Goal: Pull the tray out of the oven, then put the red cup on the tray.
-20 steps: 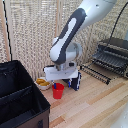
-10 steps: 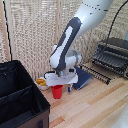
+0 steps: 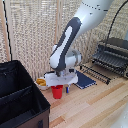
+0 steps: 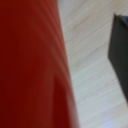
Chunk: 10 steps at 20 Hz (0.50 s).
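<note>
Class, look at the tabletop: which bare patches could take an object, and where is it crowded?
Free: the wooden table in front, between the black case and the oven. Crowded: around the red cup, blue slab and pulled-out tray.

No legible text, label, brand, number or sign appears in either view. The small tapered bright-red plastic cup (image 3: pixel 58 92) below the tool is plain. The boxy black toaster oven with grey metal trim (image 3: pixel 114 54) and the big black fabric case (image 3: pixel 20 97) show no readable marking at this resolution. The wrist view is too blurred to show any lettering.
</note>
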Tool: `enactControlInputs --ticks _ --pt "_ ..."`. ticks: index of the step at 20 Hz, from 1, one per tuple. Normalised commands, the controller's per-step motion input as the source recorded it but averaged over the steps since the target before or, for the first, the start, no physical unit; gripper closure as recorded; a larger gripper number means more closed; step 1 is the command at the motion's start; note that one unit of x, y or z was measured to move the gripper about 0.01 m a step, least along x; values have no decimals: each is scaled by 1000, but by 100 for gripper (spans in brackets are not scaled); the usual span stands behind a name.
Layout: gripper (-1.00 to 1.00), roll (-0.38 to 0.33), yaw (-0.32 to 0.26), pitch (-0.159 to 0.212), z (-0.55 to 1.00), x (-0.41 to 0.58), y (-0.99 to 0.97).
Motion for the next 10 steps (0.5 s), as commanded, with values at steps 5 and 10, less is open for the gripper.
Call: enactControlInputs --ticks 5,10 --pt "100 7 -88 -58 394 0 0" --pt "100 51 -42 -15 477 2 -18"
